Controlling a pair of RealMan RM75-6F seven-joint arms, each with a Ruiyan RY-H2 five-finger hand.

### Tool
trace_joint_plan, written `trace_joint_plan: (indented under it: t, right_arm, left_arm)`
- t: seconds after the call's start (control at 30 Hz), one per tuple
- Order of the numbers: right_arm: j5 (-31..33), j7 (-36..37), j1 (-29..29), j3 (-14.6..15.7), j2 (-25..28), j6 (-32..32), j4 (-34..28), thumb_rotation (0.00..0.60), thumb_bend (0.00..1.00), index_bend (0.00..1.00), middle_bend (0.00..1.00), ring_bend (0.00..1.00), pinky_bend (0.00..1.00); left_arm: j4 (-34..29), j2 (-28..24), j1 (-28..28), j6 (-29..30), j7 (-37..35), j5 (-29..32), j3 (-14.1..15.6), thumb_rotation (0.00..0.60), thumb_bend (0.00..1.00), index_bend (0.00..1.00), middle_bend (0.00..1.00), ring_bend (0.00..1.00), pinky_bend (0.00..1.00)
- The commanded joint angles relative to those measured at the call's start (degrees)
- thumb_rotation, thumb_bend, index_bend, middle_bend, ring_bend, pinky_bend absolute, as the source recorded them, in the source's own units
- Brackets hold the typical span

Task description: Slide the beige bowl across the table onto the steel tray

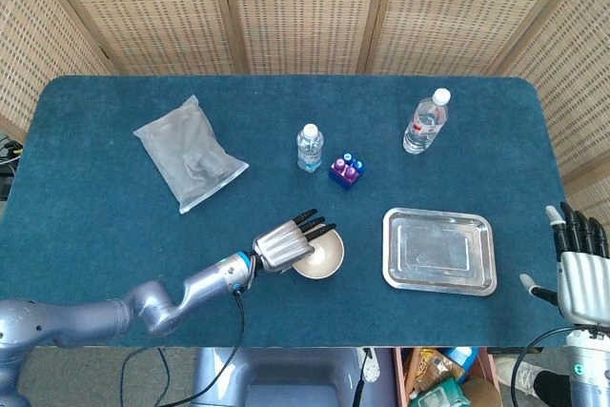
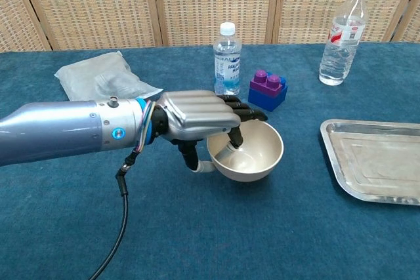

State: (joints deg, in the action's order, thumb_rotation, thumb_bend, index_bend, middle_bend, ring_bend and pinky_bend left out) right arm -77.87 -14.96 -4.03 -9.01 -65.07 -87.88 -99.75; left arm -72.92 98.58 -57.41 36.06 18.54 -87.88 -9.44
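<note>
The beige bowl sits on the blue table, a short way left of the steel tray. My left hand grips the bowl's left rim, with the fingers hooked inside it and the thumb under the outer wall. The tray lies flat and holds nothing. My right hand hovers open off the table's right front corner, fingers spread, apart from the tray; the chest view does not show it.
A grey plastic pouch lies at the left. A small water bottle and a purple-and-blue block stand behind the bowl. A larger bottle stands behind the tray.
</note>
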Motion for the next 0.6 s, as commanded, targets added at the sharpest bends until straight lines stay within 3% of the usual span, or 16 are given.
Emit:
trace_joint_plan:
  t: [0.03,0.17,0.2,0.33,0.6]
  right_arm:
    - [0.49,-0.09,0.07,-0.29,0.02,-0.25,-0.05,0.600,0.00,0.00,0.00,0.00,0.00]
    - [0.86,-0.03,0.14,-0.46,0.08,-0.42,-0.12,0.600,0.00,0.00,0.00,0.00,0.00]
    - [0.87,0.01,0.15,-0.46,0.11,-0.44,-0.11,0.600,0.00,0.00,0.00,0.00,0.00]
    - [0.24,0.00,0.11,-0.07,0.15,-0.36,-0.16,0.600,0.00,0.00,0.00,0.00,0.00]
    - [-1.41,-2.55,-0.21,1.11,-0.90,-0.26,-0.21,0.600,0.00,0.00,0.00,0.00,0.00]
  left_arm:
    - [2.73,2.20,-1.43,-0.58,-1.79,0.80,0.45,0.600,0.36,0.60,0.00,0.00,0.00]
    - [3.09,2.32,-1.85,-0.76,-3.76,1.74,0.94,0.600,0.03,0.08,0.00,0.00,0.00]
    - [2.62,1.87,-1.87,-0.53,-4.08,1.77,1.00,0.600,0.00,0.01,0.00,0.00,0.00]
    - [-1.97,-2.65,-0.40,3.81,-5.16,1.33,0.77,0.600,0.00,0.00,0.00,0.00,0.00]
    - [-11.50,-19.18,9.47,16.76,-6.19,3.59,1.52,0.600,0.00,0.00,0.00,0.00,0.00]
